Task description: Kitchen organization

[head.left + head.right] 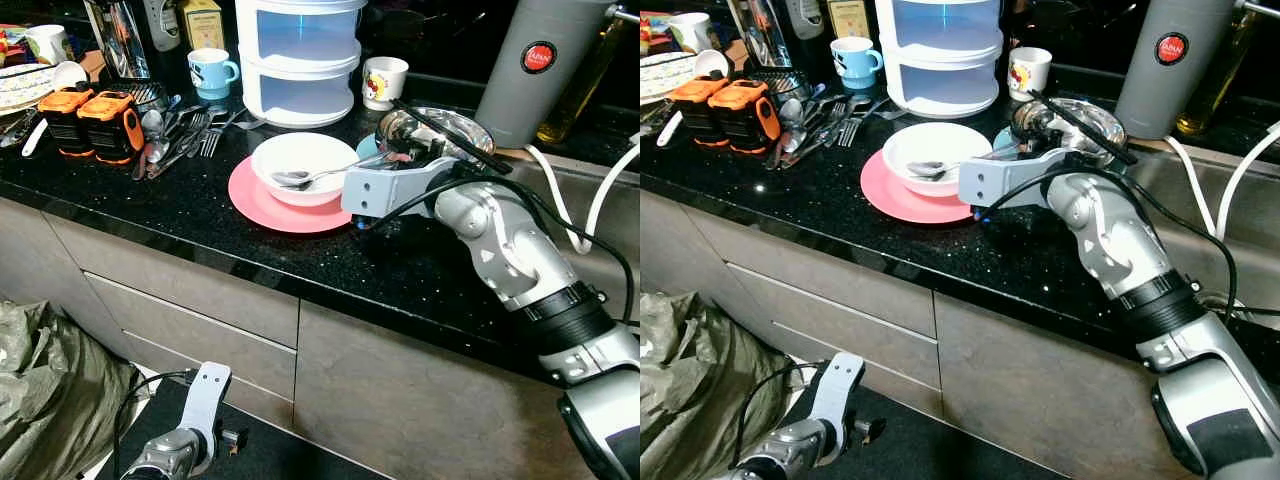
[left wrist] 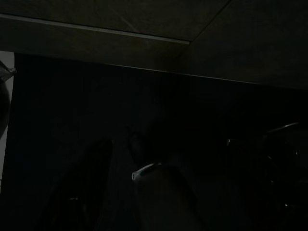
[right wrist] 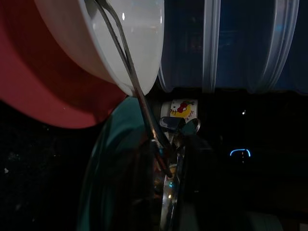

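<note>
Since the spoon point(image 1: 315, 177) lies in the white bowl point(image 1: 300, 160) with its handle sticking out over the rim, the handle end is the part closest to the right pincer point(image 1: 400, 155). The spoon's scoop rests down in the bowl, far from the pincer, and its long thin handle runs straight from there toward the pincer. In the right wrist view the handle point(image 3: 130, 72) comes right up to the black fingers point(image 3: 166, 163), and they seem to be at its tip. It is dark there, so I cannot tell if the fingers are closed on the handle or just beside it.

The bowl sits on a pink plate point(image 1: 262, 200) on the black desk point(image 1: 200, 220), just off to the pincer's left. A shiny metal bowl point(image 1: 440, 125) on a teal plate point(image 3: 110, 159) sits right under and behind the pincer.

The right arm is by far the nearer one. The left pincer point(image 1: 232, 440) hangs low by the cupboard doors, well away from the spoon, and its view is too dark to show its fingers.

I think the next move is to grip the handle tip and lift the spoon out along its own line.
</note>
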Available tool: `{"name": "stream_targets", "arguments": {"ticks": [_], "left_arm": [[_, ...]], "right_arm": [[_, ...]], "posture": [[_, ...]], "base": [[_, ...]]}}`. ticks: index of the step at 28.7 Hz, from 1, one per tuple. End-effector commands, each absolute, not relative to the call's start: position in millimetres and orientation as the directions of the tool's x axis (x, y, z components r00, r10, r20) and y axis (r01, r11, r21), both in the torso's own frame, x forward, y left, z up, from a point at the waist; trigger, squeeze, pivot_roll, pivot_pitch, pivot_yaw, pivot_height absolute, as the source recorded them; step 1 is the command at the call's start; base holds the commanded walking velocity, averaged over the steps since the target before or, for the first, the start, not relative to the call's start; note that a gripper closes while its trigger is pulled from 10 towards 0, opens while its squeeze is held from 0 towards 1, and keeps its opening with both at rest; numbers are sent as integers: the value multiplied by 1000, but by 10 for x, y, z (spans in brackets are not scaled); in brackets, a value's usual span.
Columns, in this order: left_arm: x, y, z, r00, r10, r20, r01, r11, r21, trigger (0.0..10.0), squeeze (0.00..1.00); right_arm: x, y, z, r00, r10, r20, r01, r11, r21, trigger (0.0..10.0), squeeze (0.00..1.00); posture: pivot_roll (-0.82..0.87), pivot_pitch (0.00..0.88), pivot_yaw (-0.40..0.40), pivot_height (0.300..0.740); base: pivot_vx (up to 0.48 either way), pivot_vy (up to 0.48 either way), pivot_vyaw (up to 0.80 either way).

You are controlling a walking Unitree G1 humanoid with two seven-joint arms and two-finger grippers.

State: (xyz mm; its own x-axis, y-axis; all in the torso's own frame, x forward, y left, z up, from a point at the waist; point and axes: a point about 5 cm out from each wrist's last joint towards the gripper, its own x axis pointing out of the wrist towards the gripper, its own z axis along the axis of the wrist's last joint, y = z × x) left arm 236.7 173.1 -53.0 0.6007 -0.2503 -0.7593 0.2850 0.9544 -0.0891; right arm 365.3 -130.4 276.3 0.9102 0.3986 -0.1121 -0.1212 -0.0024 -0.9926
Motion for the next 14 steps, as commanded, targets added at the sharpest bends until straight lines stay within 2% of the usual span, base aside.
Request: {"name": "stream_targets", "arguments": {"ticks": [1, 14], "left_arm": [[2339, 1731, -550, 587, -251, -770, 292, 952, -88, 10000, 0], [2344, 1728, -548, 587, -252, -769, 293, 952, -88, 10000, 0]], "right_arm": [[3625, -1304, 2762, 905, 409, -117, -124, -9, -992, 0, 0], [3620, -1301, 2762, 901, 417, -123, -131, -9, -991, 0, 0]], "posture": [[-38, 71, 19, 740], [-38, 70, 19, 740]], "base": [[0, 0, 0], [0, 0, 0]]}}
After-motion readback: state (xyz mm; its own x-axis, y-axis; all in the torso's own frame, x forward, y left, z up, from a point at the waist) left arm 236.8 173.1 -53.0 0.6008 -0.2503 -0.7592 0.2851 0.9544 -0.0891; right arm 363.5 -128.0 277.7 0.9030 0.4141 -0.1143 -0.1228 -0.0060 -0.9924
